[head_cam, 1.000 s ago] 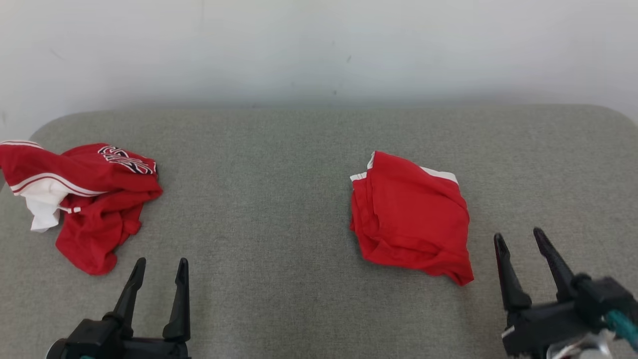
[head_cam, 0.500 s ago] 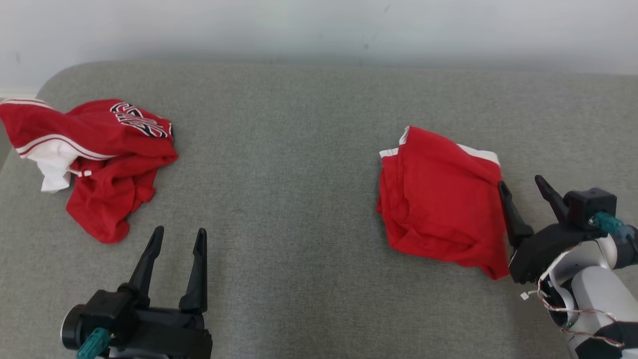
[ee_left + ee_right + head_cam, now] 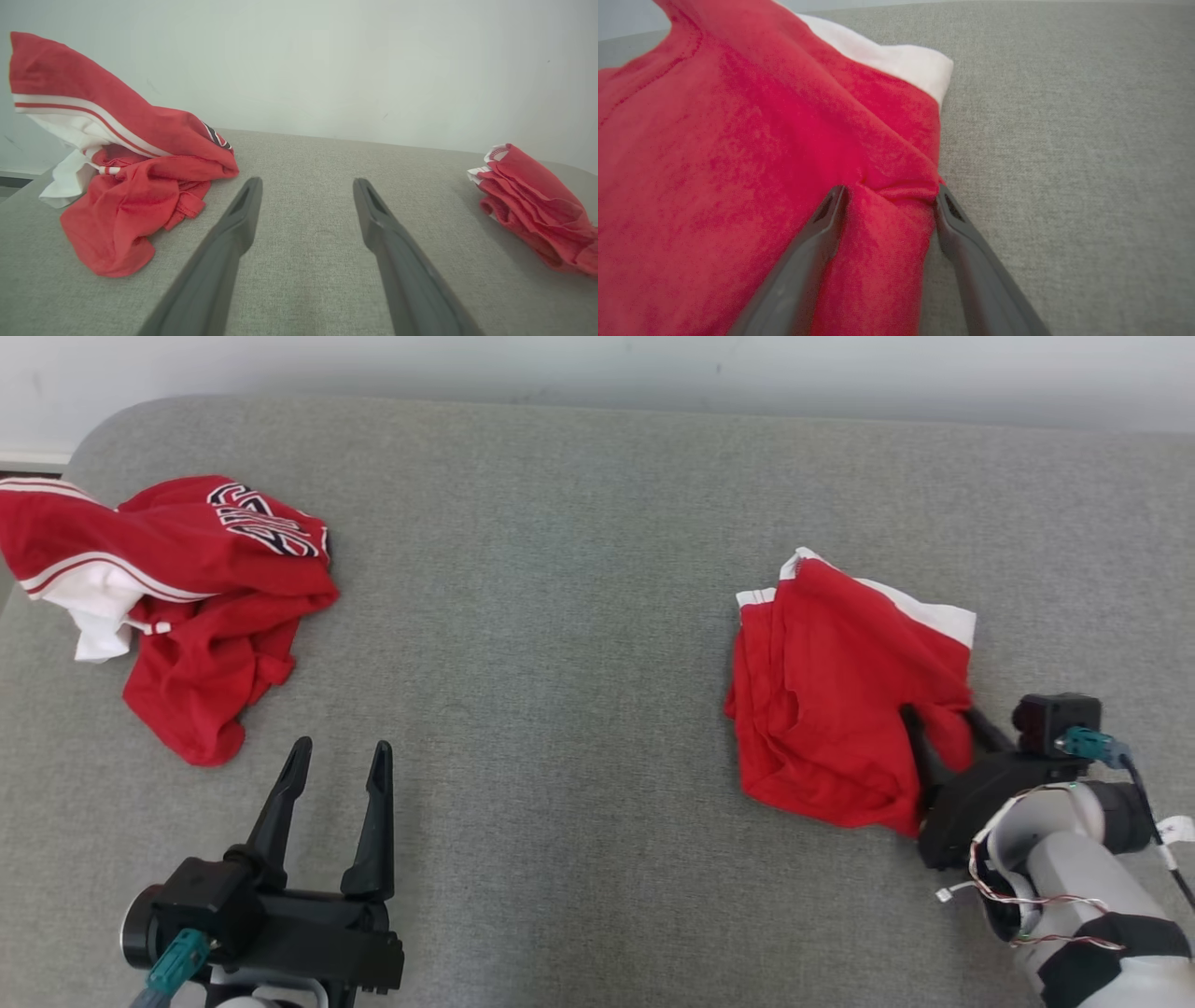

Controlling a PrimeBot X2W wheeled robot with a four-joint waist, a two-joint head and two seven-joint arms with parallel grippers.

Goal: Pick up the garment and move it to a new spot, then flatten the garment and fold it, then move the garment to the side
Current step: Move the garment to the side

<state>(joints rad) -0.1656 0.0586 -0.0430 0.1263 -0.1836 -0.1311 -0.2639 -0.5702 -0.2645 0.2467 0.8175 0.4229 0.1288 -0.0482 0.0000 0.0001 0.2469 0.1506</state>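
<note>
A folded red garment with a white band lies on the right of the grey padded surface. My right gripper has pushed into its near right edge. In the right wrist view the garment has a bunched ridge of red cloth lying between the two fingers of that gripper, which still stand wide apart. My left gripper hovers open at the lower left, nothing between its fingers. The folded garment lies far to its right.
A crumpled red jersey with white stripes and dark lettering lies at the far left, spilling towards the surface's left edge; it also lies left of the left fingers. A pale wall runs behind the surface.
The head camera has tilted down and the picture shifted. My right gripper has moved forward and left onto the folded garment's edge, and its fingers now straddle a ridge of the cloth.
</note>
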